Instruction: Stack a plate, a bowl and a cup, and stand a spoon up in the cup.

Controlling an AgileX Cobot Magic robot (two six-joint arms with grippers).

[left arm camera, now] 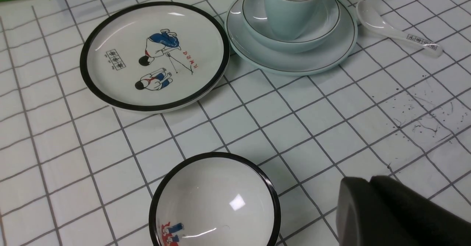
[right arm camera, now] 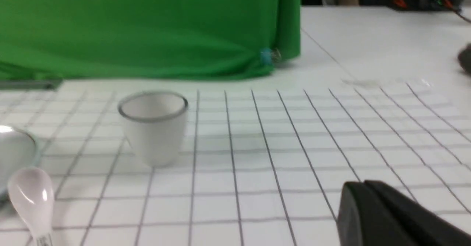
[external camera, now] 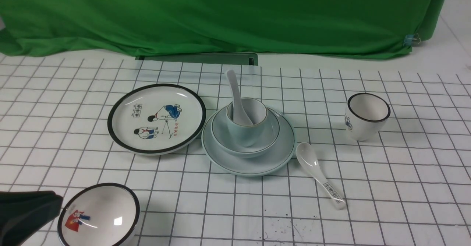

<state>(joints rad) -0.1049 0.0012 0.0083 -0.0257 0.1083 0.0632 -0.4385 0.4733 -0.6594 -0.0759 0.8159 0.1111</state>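
Note:
The pale bluish plate [external camera: 272,161] lies at the table's middle. The plain bowl [external camera: 220,132] sits on it, the plain cup [external camera: 244,133] stands in the bowl, and the plain white spoon [external camera: 235,95] stands in the cup, handle leaning back-left. The stack also shows in the left wrist view: plate [left arm camera: 316,60], bowl [left arm camera: 323,21], cup [left arm camera: 290,14]. My left gripper [left arm camera: 369,179] is shut and empty at the near left, beside a black-rimmed bowl; it shows in the front view [external camera: 55,198]. My right gripper [right arm camera: 362,184] is shut and empty, out of the front view.
A black-rimmed cartoon plate [external camera: 156,118] lies left of the stack. A black-rimmed bowl with a red figure [external camera: 98,216] sits near left. A printed-handle spoon [external camera: 320,174] lies right of the stack. A black-rimmed cup [external camera: 366,116] stands far right. Green cloth [external camera: 220,14] hangs behind.

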